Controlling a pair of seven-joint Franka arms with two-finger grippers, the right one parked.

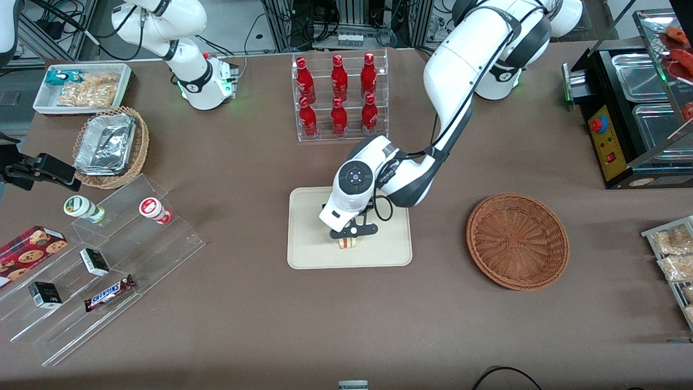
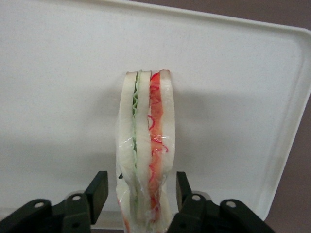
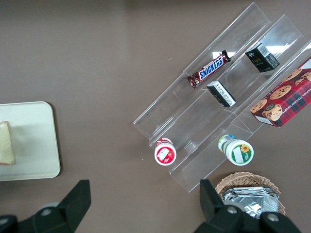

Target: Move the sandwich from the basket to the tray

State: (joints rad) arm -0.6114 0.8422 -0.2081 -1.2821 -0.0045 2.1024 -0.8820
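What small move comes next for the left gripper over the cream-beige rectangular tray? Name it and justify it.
Probably lift straight up. The left gripper stands open, its fingers clear of the white-bread triangular sandwich, which stands on edge on the cream-beige rectangular tray. The reddish-brown round wicker basket holds nothing.

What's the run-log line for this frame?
sandwich: on tray | gripper: over tray, fingers open, astride sandwich | basket: empty

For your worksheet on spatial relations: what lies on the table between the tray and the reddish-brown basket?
Nothing: the front view shows bare brown tablecloth between the tray and the basket. The gripper sits over the tray, open around the sandwich.
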